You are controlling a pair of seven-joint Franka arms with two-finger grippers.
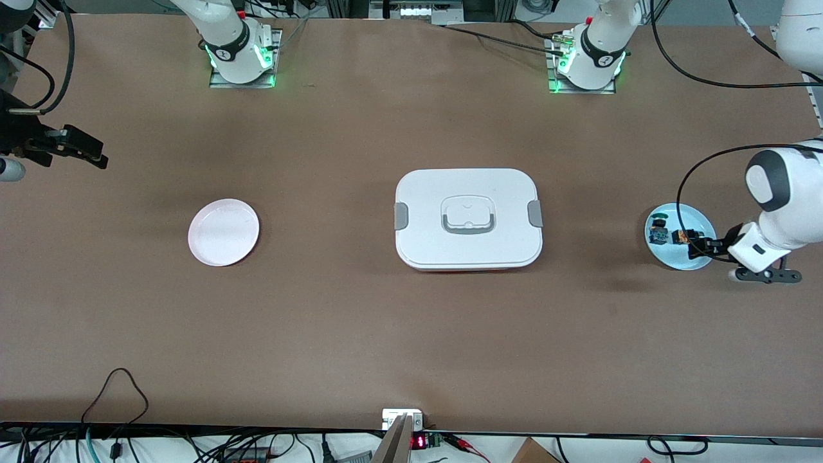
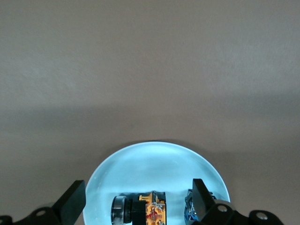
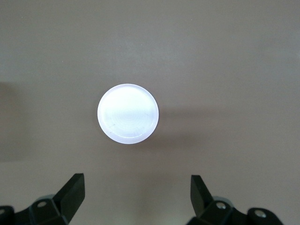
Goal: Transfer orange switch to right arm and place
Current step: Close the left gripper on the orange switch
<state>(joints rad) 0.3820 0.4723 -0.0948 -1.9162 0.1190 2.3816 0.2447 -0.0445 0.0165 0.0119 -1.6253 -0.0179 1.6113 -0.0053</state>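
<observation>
The orange switch (image 1: 678, 236) lies on its side on a light blue plate (image 1: 697, 218) at the left arm's end of the table. In the left wrist view the orange switch (image 2: 146, 210) sits between the open fingers of my left gripper (image 2: 138, 199), which touch nothing. My left gripper (image 1: 693, 244) hovers low over that plate. A black piece with blue-green parts (image 1: 657, 230) lies beside the switch, half hidden by one finger (image 2: 202, 198). My right gripper (image 1: 96, 154) waits open and empty in the air at the right arm's end, and my right gripper (image 3: 136, 187) looks down on a white plate (image 3: 128, 114).
The white plate (image 1: 224, 232) lies toward the right arm's end. A white lidded box (image 1: 468, 218) with grey latches and a handle stands mid-table between the two plates. Cables and small electronics (image 1: 411, 437) run along the table edge nearest the front camera.
</observation>
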